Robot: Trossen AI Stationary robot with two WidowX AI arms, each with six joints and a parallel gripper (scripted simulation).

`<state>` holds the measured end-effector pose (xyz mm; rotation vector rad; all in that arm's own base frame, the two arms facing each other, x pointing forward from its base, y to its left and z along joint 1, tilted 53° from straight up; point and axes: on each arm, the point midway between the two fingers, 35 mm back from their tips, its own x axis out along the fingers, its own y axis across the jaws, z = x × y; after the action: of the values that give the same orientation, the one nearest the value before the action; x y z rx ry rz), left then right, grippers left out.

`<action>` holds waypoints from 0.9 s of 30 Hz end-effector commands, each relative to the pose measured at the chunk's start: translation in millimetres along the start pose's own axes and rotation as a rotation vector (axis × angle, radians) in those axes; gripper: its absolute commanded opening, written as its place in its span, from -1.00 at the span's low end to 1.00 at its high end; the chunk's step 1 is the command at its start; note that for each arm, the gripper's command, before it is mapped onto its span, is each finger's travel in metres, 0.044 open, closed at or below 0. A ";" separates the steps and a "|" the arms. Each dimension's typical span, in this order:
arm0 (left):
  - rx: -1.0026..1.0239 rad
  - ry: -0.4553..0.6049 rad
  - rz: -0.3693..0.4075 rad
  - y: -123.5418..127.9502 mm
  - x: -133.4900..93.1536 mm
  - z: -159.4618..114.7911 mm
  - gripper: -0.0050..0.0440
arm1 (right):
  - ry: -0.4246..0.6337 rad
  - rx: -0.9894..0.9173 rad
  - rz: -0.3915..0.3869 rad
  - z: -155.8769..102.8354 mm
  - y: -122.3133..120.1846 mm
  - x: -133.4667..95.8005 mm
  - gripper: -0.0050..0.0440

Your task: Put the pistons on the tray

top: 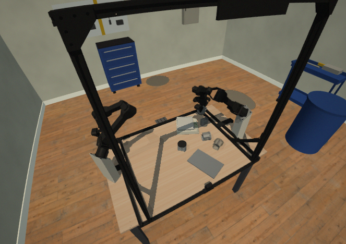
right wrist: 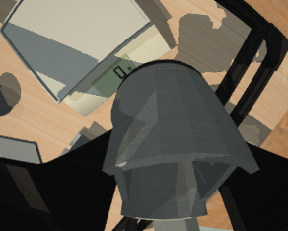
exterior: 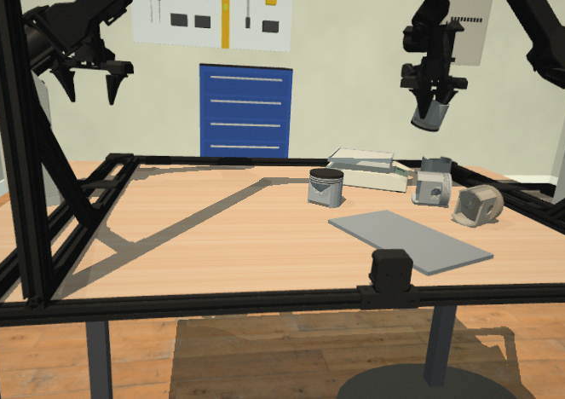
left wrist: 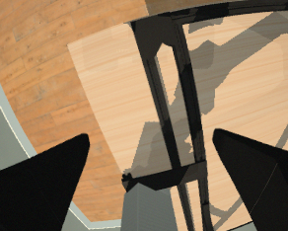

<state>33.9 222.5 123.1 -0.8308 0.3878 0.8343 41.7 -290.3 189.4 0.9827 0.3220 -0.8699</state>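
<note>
My right gripper (exterior: 435, 106) is shut on a grey piston (exterior: 429, 118) (right wrist: 163, 118) (top: 201, 111), held tilted in the air, crown down. My left gripper (exterior: 92, 101) (left wrist: 152, 137) is open and empty, high over the bench's left side. A dark-crowned piston (top: 181, 146) (exterior: 325, 190) stands upright. A silver piston (top: 206, 136) (exterior: 429, 188) and a tan-grey piston (top: 217, 143) (exterior: 476, 205) lie on their sides. A dark grey piston (top: 204, 122) (exterior: 435, 164) is behind the silver one, partly hidden in the exterior view. The steel tray (top: 204, 163) (exterior: 410, 239) (right wrist: 17, 149) lies flat and bare.
A white scale (top: 187, 131) (exterior: 371, 180) (right wrist: 84, 101) stands at the back with nothing on its pan; its green display seems to show 0 in the right wrist view. Black frame rails edge the bench. A small black camera block (top: 208, 185) (exterior: 390, 270) sits on the front rail.
</note>
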 end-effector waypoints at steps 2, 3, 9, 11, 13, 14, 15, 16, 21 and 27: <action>0.000 -0.001 -0.002 -0.4 0.0 0.0 1.00 | -0.008 0.019 0.002 22.3 -15.0 -1.7 -0.15; 0.000 -0.001 -0.002 -0.4 0.0 0.0 1.00 | -0.008 0.019 0.002 26.4 -17.9 -1.6 -0.15; 0.000 -0.001 -0.002 -0.4 0.0 0.0 1.00 | -0.008 0.019 0.002 46.8 -32.4 -1.5 -0.15; 0.000 -0.001 -0.002 -0.4 0.0 0.0 1.00 | -0.008 0.019 0.002 50.9 -35.3 -1.5 -0.15; 0.000 -0.001 -0.002 -0.4 0.0 0.0 1.00 | -0.008 0.019 0.002 59.0 -41.1 -1.4 -0.15; 0.000 -0.001 -0.002 -0.4 0.0 0.0 1.00 | -0.008 0.019 0.002 63.1 -44.0 -1.4 -0.15; 0.000 -0.001 -0.002 -0.4 0.0 0.0 1.00 | -0.008 0.019 0.002 67.2 -46.9 -1.4 -0.15; 0.000 -0.001 -0.002 -0.4 0.0 0.0 1.00 | -0.008 0.019 0.002 71.3 -49.8 -1.3 -0.15; 0.000 -0.001 -0.002 -0.4 0.0 0.0 1.00 | -0.008 0.019 0.002 91.6 -64.2 -1.2 -0.15; 0.000 -0.001 -0.002 -0.4 0.0 0.0 1.00 | -0.008 0.019 0.002 108.0 -75.8 -1.1 -0.15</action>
<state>33.9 222.5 123.1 -0.8308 0.3878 0.8343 -24.0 -392.8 201.3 1.0005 0.3138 -0.8748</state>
